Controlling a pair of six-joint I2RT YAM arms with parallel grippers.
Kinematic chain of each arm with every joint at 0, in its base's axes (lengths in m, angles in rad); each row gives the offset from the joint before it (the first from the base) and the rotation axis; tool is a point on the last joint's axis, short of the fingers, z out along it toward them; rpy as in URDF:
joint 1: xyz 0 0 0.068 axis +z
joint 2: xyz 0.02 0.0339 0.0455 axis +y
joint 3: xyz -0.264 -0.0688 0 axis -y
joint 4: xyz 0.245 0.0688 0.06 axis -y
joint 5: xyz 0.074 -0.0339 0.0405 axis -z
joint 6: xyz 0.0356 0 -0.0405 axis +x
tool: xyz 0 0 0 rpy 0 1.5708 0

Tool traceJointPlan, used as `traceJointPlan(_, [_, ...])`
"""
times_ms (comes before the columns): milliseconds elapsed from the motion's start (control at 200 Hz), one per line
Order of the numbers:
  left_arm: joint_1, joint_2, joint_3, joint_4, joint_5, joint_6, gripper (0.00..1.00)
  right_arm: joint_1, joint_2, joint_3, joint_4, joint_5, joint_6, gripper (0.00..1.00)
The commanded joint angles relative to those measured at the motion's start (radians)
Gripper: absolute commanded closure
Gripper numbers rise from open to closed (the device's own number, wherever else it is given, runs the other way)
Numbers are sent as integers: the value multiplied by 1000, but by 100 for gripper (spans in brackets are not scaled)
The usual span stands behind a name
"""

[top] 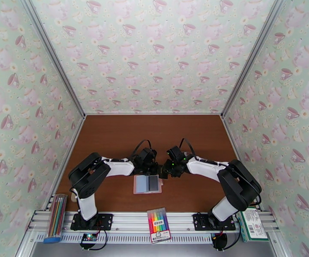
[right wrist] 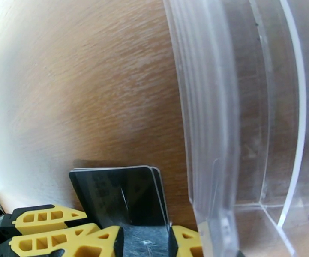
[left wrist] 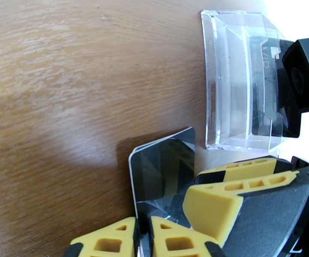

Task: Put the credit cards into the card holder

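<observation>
The card holder (top: pixel 141 185) lies open on the brown table just in front of both grippers, pink-edged and blue-grey inside. One dark credit card (top: pixel 153 182) rests on its right half. My left gripper (top: pixel 154 168) (left wrist: pixel 142 236) is shut on the edge of dark credit cards (left wrist: pixel 163 168) that stand tilted above the table. My right gripper (top: pixel 168 170) (right wrist: pixel 145 243) faces it nose to nose. Its jaws stand partly apart with the same dark cards (right wrist: pixel 120 193) rising between them. Whether they clamp the cards is unclear.
A clear plastic box (left wrist: pixel 235 82) (right wrist: pixel 240 103) with a dark card inside sits right beside both grippers. On the near rail are a pencil case (top: pixel 56 217), a marker pack (top: pixel 158 225) and a green box (top: pixel 253 225). Patterned walls close in three sides.
</observation>
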Motion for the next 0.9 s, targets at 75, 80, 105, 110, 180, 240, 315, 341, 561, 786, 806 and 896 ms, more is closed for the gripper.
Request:
traceJointPlan(75, [-19,25,10,-13,23,22,83,14,-53,-13,112,-99,29,66])
traceJointPlan(80, [-19,25,11,-13,23,22,83,14,-54,-14,113,-99,28,65])
traceJointPlan(105, [-19,26,11,-13,24,23,83,13,-61,-16,118,-100,31,66])
traceJointPlan(110, [-19,25,11,-13,23,23,83,13,-61,-17,118,-100,32,66])
traceJointPlan(180, [-19,24,10,-13,23,22,83,11,-74,-28,133,-106,39,66])
traceJointPlan(240, [-19,23,8,-11,22,21,83,6,-86,-39,151,-112,47,66])
traceJointPlan(315, [-20,23,8,-10,23,21,83,0,-98,-48,164,-115,52,66])
traceJointPlan(341, [-21,23,8,-10,24,21,83,-1,-101,-51,167,-116,52,65])
traceJointPlan(561, [-20,18,5,-10,21,21,83,-10,-127,-55,91,-40,28,66])
traceJointPlan(786, [-23,15,5,-11,21,20,83,-21,-92,-93,89,-41,33,60])
traceJointPlan(806, [-23,16,5,-11,21,21,83,-20,-85,-94,90,-41,33,60])
traceJointPlan(896, [-25,16,6,-13,22,21,83,-20,-56,-95,95,-40,31,59])
